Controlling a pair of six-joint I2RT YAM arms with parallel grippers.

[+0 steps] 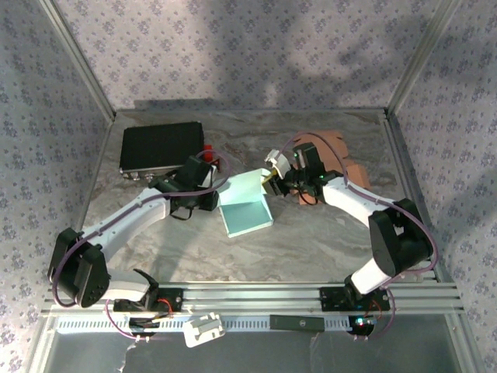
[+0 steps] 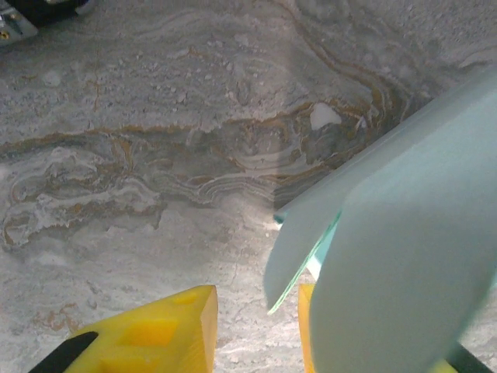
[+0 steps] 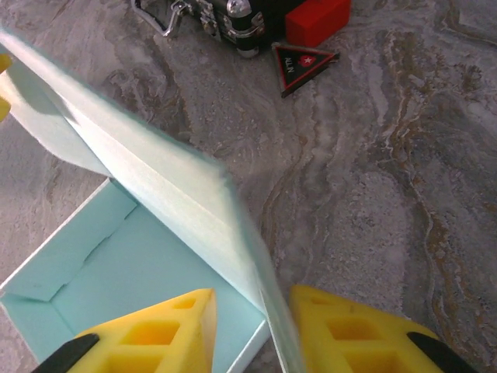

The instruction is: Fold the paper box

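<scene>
Yellow fingertips (image 3: 155,326) of the right jaws stand partly open astride a raised flap of the teal paper box (image 1: 247,208) at mid-counter (image 1: 326,241), the left jaws likewise partly open astride its left flap, with a black case (image 1: 161,148) and a red block (image 1: 208,149) just behind the left arm.

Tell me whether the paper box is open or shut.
Open: the paper box has its lid raised off the base, pale blue inside exposed.
</scene>
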